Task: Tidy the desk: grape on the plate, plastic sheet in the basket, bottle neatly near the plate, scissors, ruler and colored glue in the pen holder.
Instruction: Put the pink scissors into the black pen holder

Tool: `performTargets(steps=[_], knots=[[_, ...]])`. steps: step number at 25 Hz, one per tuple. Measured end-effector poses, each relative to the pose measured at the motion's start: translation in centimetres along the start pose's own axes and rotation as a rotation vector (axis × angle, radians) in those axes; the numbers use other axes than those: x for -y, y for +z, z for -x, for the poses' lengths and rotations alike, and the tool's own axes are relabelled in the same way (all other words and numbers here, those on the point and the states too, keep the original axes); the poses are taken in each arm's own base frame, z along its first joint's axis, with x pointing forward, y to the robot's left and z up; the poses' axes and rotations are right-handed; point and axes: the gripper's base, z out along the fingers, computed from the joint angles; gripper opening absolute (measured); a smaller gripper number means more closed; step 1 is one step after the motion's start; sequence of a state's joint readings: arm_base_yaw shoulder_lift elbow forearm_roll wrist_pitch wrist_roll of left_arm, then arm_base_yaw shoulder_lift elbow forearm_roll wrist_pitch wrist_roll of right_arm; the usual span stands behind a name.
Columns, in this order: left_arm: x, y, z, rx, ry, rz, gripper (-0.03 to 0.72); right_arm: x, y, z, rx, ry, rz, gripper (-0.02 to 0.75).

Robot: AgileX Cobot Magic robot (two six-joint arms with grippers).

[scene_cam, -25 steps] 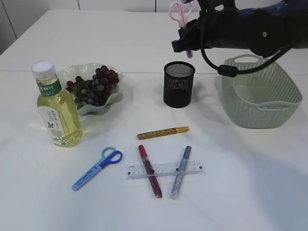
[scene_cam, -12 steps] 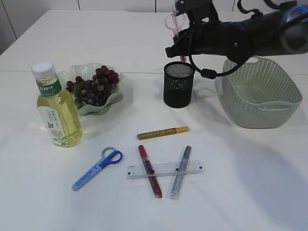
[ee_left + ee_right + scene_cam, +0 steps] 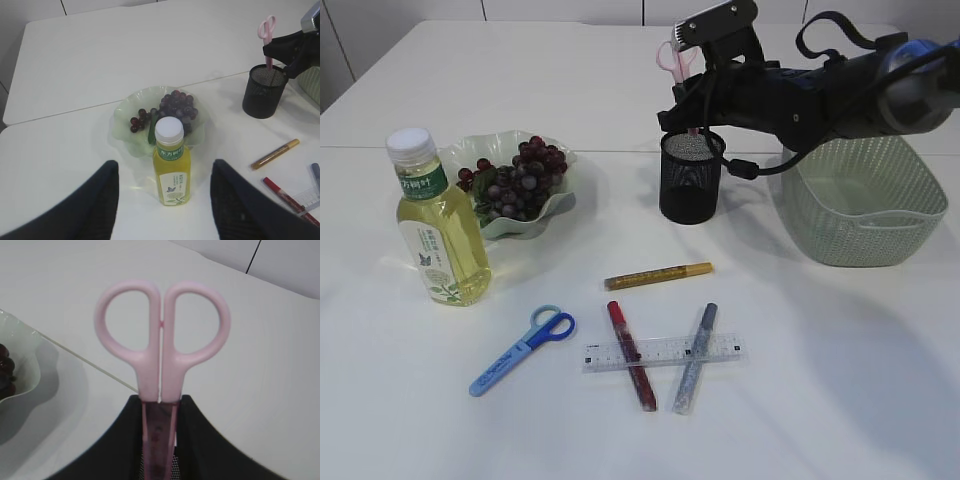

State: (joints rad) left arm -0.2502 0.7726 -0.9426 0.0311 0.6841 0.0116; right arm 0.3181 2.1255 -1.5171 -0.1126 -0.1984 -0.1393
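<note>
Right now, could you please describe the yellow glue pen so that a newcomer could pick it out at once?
Start at the black mesh pen holder near the middle of the table and look toward the table's near edge. The first thing lying there is the yellow glue pen, alone and nearly level. Unlike the red glue pen and grey glue pen nearer the edge, it does not cross the ruler.

A staged desk in a plain indoor room — most likely a lab or office. A white table (image 3: pixel 840 400) fills the frame, its panel seam across the upper left, pale wall panels along the top edge. Stationery sits centre — mesh pen holder (image 3: pixel 691 177), ruler (image 3: pixel 662 352) — beside a plastic basket (image 3: pixel 865 215) at right.
</note>
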Motion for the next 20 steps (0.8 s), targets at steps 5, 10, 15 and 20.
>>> performTargets(steps=[5, 10, 15, 20], knots=[[0.0, 0.0, 0.0, 0.0, 0.0, 0.0, 0.426, 0.25, -0.01, 0.0, 0.005, 0.0, -0.005, 0.164], [0.01, 0.0, 0.0, 0.0, -0.001, -0.001, 0.426, 0.37, -0.01, -0.25, -0.023, 0.022, -0.008, 0.164], [0.01, 0.0, 0.0, 0.0, -0.001, -0.001, 0.426, 0.37, -0.01, -0.34, -0.033, 0.04, -0.01, 0.164], [0.01, 0.0, 0.0, 0.0, -0.001, -0.001, 0.426, 0.34, -0.02, -0.51, -0.052, 0.047, -0.008, 0.175]])
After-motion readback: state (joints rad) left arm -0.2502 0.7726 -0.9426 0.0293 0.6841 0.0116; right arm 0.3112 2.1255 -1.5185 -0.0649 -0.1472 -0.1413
